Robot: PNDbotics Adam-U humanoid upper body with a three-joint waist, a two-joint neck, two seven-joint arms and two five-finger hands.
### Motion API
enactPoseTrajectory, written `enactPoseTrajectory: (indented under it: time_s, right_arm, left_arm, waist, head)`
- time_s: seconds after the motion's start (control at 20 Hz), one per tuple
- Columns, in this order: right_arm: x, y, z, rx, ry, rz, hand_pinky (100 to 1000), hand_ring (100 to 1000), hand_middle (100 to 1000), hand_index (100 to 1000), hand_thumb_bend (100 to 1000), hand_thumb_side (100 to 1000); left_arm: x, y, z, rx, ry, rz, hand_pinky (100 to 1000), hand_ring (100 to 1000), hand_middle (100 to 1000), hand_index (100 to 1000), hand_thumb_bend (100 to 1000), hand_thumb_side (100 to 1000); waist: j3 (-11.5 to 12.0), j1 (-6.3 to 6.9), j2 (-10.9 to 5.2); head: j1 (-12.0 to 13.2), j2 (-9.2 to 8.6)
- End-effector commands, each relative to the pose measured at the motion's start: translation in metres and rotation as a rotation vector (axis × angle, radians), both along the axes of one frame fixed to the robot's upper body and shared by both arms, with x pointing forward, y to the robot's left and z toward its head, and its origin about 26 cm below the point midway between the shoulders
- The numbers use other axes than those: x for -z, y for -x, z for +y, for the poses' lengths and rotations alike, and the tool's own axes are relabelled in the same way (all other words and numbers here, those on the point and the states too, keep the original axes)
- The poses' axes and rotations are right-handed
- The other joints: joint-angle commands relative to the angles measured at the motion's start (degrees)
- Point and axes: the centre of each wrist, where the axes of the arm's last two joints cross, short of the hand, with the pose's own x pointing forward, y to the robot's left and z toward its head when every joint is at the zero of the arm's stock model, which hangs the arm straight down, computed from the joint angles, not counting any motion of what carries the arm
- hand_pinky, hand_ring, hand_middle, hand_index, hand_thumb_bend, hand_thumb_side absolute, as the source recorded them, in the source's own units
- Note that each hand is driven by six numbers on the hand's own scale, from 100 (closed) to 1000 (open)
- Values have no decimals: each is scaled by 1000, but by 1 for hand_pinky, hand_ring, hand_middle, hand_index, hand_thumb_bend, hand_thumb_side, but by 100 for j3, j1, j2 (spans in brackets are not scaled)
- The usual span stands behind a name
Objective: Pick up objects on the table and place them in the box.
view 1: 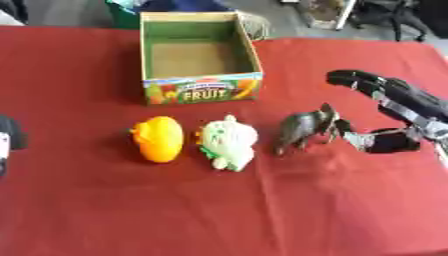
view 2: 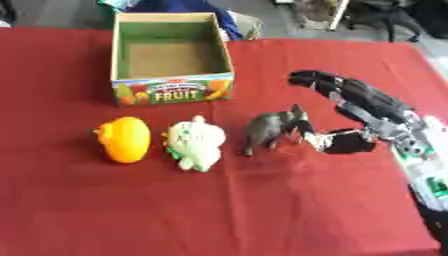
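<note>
Right hand [view 2: 354,117], fingers spread, beside grey plastic animal figure [view 2: 271,129]; best approach: close thumb and fingers around body before lifting.

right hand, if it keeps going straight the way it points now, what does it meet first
Probably the grey animal toy. The right hand opens toward the robot's left, with the toy just off its thumb tip. Whether they already touch cannot be told. Beyond it lies the white plush.

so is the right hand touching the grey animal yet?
Cannot tell. In the right eye view the right hand's thumb tip meets the grey animal's edge, but no clear contact or gap shows.
</note>
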Motion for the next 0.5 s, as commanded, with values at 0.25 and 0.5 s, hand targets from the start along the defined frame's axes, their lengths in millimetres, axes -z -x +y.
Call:
enactPoseTrajectory:
  time_s: [0.25,0.5]
  right_arm:
    - [-7,-6,0,-47,87,48,909,978,978,1000,100,290]
    - [-8,-14,6,-94,143,97,912,981,980,1000,100,305]
  left_arm:
    - [-6,0,2,1,-18,-20,631,593,540,632,221,576]
    - [-6,0,2,4,-19,-17,631,593,540,632,221,576]
  waist:
    - [7,12,-101]
    - [14,17,-109]
  head:
    - [-45,25]
    - [-87,29]
